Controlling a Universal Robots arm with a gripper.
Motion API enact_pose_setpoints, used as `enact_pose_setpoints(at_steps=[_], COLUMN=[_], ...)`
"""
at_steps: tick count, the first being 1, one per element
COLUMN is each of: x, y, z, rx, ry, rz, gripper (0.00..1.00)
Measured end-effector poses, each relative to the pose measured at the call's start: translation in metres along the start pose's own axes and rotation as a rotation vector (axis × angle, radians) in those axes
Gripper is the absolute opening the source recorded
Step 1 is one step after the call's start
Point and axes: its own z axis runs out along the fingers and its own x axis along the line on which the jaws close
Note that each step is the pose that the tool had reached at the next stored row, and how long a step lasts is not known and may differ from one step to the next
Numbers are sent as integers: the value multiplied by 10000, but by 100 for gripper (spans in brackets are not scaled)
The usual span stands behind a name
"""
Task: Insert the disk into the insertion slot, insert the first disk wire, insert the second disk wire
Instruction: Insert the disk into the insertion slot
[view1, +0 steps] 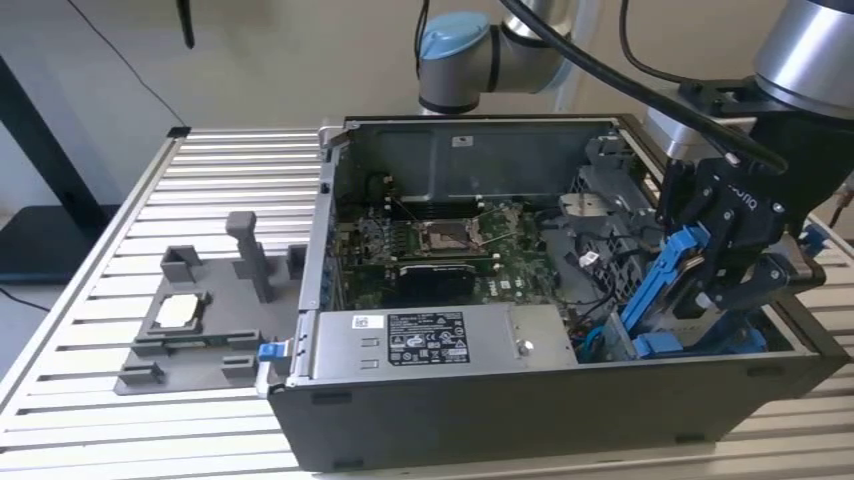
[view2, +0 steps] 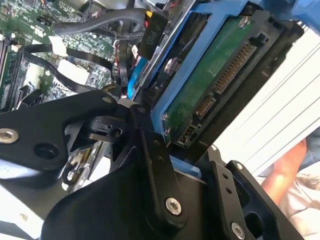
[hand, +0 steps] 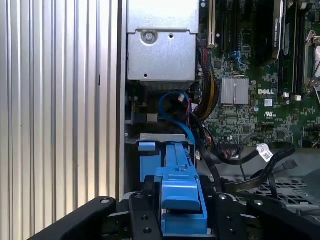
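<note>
Scene: an open black computer case (view1: 534, 420) lies on a slatted metal table (view1: 227, 170), and a robot arm (view1: 801, 60) reaches into it at the exterior view's right.
Disk: the disk (view2: 215, 80) stands on edge in the near corner of the case at the exterior view's right, just beside the silver power-supply box (view1: 427, 335). The second wrist view shows its green circuit-board face framed by the blue bracket (hand: 177, 170).
Gripper: the gripper (hand: 182, 215) is part open around the disk. Its black fingers (hand: 145, 215) stand on both sides of the blue bracket, and it grasps nothing yet.
Long axis: it slopes steeply. The upper end leans toward the exterior view's right, between the gripper's fingers, and the lower end points down into the case.
Insertion slot: the insertion slot (hand: 156, 137), a narrow grey cage against the case wall, lies straight beyond the disk's lower end, in line with the long axis.
Depth: the lower end seems to have entered the cage, but bracket and fingers hide how far it is seated.
Wires: the disk's connector sockets (view2: 227, 70) are bare. Black cables (hand: 245, 157) and a blue cable (hand: 175, 107) lie loose just beside the cage, near the green motherboard (hand: 250, 100).
Elsewhere: a grey holder plate with upright posts (view1: 200, 320) sits on the table to the case's left in the exterior view, well apart from the gripper.
</note>
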Motion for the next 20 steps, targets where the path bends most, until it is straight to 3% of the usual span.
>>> enact_pose_setpoints(at_steps=[7, 9, 10, 12, 17, 20], x=[0, 0, 0, 0, 0, 0], y=[0, 0, 0, 0, 0, 0], z=[0, 0, 0, 0, -1, -1], rx=[17, 22, 25, 29, 42, 49], ry=[-1, -1, -1, -2, 0, -2], rz=[0, 0, 0, 0, 1, 0], gripper=[47, 49, 55, 55, 34, 33])
